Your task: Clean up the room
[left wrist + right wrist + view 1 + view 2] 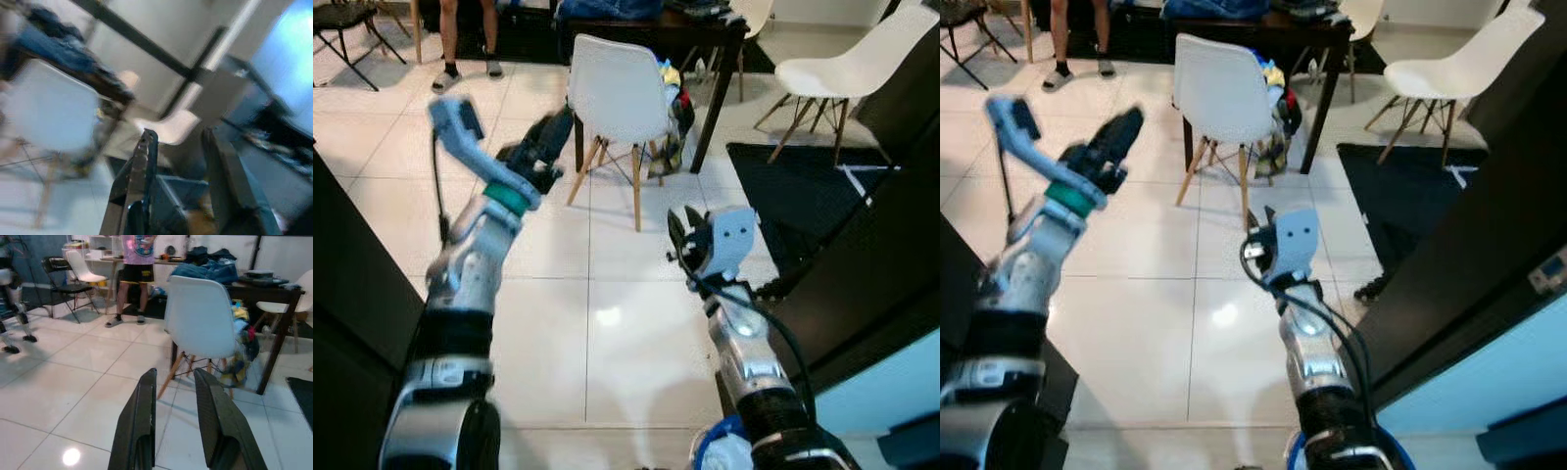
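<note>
Clothes [674, 113] bunched on the white chair [619, 93] at upper centre look soft and light, likely best pinched at a loose fold. Left gripper [546, 137] is raised near the chair back, fingers parted in its wrist view; right gripper [177, 423] hangs lower, open and empty.

A lived-in home room is being shown, part dining area and part work space. Glossy white floor tiles [548, 323] are being reflected on by ceiling light. Ahead of the right gripper [173, 396], a white shell chair [200, 328] is being kept at a dark table [266, 291] heaped with clothes [208, 267]. Beyond it, a person [134, 264] is standing near a folding chair [61, 276].
</note>
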